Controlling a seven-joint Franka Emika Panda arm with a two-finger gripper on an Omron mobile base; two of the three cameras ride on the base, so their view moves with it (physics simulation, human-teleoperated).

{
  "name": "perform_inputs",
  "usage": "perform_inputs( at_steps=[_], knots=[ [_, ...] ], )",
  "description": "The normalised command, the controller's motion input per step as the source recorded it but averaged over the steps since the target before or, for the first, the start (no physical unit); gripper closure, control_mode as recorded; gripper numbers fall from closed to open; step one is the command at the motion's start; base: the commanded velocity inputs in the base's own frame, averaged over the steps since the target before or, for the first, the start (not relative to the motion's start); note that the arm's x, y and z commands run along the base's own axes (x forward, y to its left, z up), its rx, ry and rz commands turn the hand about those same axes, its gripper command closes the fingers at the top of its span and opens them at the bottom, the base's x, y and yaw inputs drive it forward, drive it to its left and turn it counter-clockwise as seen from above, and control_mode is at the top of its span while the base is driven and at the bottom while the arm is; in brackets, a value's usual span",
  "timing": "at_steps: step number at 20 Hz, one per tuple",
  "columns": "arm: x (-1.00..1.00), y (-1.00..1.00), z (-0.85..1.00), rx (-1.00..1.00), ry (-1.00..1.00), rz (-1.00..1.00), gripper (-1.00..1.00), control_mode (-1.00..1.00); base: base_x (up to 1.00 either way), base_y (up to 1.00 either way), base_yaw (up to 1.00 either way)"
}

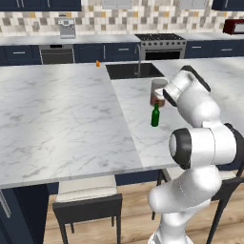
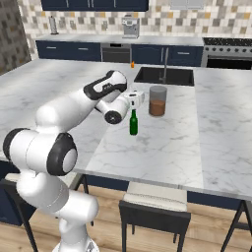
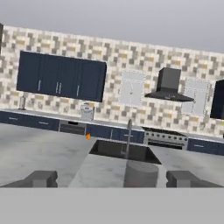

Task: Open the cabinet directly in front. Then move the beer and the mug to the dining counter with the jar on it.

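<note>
Two task items stand on the dining counter (image 2: pixel 162 142): the beer (image 2: pixel 133 123), a slim green bottle, upright on the marble, and just behind it the jar (image 2: pixel 157 101) with brown contents, near the inset sink (image 2: pixel 165 76). From the left base camera the beer (image 1: pixel 155 115) stands just in front of the jar (image 1: pixel 157 92). The gripper (image 3: pixel 113 178) has its fingers (image 3: pixel 41 178) spread wide and grips nothing, the jar lid (image 3: pixel 141 168) low between them. On the far wall, the cabinet (image 3: pixel 61 76) shows its navy doors shut. A small orange item (image 1: pixel 97 63) sits beside the sink.
</note>
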Motion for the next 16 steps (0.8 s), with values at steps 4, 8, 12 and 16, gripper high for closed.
perform_inputs(
  at_steps=[4,8,12,16],
  knots=[
    [-1.00,-0.01,1.00,0.04,0.21,0.00,-1.00,-1.00,0.00,0.00,0.00],
    [-1.00,-0.01,1.00,0.02,0.15,0.01,-1.00,-1.00,0.00,0.00,0.00],
    [-0.89,0.00,1.00,0.00,0.16,0.02,-1.00,-1.00,0.00,0.00,0.00],
    [-0.92,0.00,1.00,-0.01,0.30,0.07,-1.00,-1.00,0.00,0.00,0.00]
  ],
)
